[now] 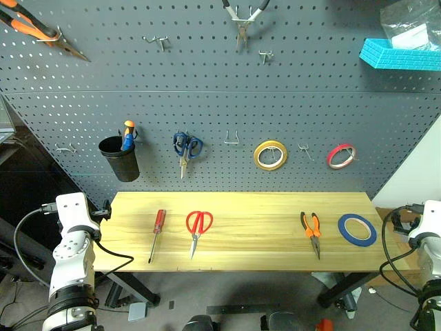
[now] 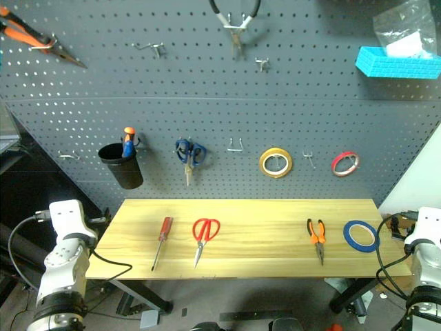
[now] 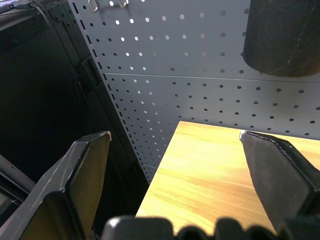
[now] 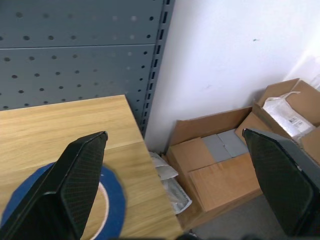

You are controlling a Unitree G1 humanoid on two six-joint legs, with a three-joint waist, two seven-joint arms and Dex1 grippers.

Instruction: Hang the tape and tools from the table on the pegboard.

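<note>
Tape point(image 1: 357, 229) near table point(image 1: 241, 258) edge

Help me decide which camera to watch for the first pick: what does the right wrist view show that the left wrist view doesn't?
The right wrist view has the blue tape lying flat at the table's end, partly behind one finger of the open right gripper, plus cardboard boxes on the floor by a white wall.

The left wrist view has the bottom of a black cup hung on the board, dark space beside the bench, and the open left gripper.

Both show the pegboard and an end of the table.
</note>
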